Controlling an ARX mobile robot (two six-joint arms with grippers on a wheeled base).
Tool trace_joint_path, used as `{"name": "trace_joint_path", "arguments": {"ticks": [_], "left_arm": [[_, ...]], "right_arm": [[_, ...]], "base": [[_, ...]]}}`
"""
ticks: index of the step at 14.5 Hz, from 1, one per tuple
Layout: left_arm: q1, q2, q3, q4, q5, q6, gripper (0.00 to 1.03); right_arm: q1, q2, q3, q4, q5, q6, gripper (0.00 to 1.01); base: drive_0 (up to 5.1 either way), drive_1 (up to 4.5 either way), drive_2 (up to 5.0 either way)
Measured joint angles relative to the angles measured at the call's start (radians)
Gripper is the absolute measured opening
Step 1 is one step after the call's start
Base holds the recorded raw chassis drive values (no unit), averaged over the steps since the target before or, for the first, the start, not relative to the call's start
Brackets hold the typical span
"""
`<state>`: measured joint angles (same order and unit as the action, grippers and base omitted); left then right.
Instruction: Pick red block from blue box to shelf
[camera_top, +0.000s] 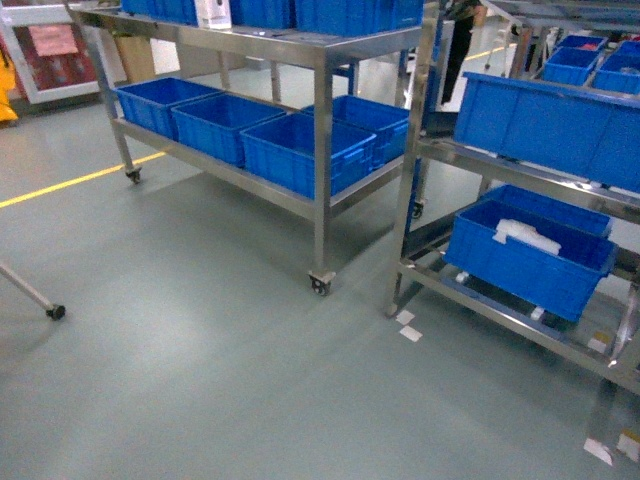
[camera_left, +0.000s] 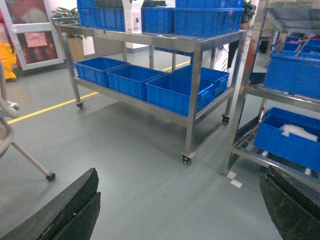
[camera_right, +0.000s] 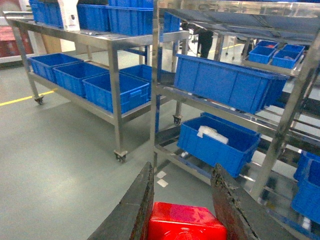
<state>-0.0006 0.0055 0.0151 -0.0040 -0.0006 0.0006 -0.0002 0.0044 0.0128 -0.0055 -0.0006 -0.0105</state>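
Between the two dark fingers of the right gripper (camera_right: 182, 210), at the near edge of the right wrist view, sits the red block (camera_right: 186, 226), glossy and clamped on both sides, so this claw is closed on it. Across in the left wrist view, the left gripper (camera_left: 177, 210) carries nothing, its fingers spread wide to either lower corner with bare floor (camera_left: 150, 165) between them. Neither claw shows in the head view.

Beyond the block, to the right and near, stands the shelf (camera_right: 156, 90), a steel multi-tier rack holding dark blue crates (camera_right: 227, 82); one lower crate has a white packet (camera_right: 212, 134) inside. Farther left a long steel trolley (camera_top: 322, 150) on casters carries more blue crates on two levels.

No turquoise blue box appears in any view. Judging by this, the pick is done and the block is out of its bin; what remains is reaching the rack, setting the block on a tier and releasing.
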Motion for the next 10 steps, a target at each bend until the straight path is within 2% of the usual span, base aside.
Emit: {"name": "trace_joint_path", "arguments": {"ticks": [10], "left_arm": [[0.0, 0.0, 0.0, 0.0, 0.0, 0.0, 0.98]], "right_arm": [[0.0, 0.0, 0.0, 0.0, 0.0, 0.0, 0.28]], "base": [[-1.5, -1.53, -1.5]]}}
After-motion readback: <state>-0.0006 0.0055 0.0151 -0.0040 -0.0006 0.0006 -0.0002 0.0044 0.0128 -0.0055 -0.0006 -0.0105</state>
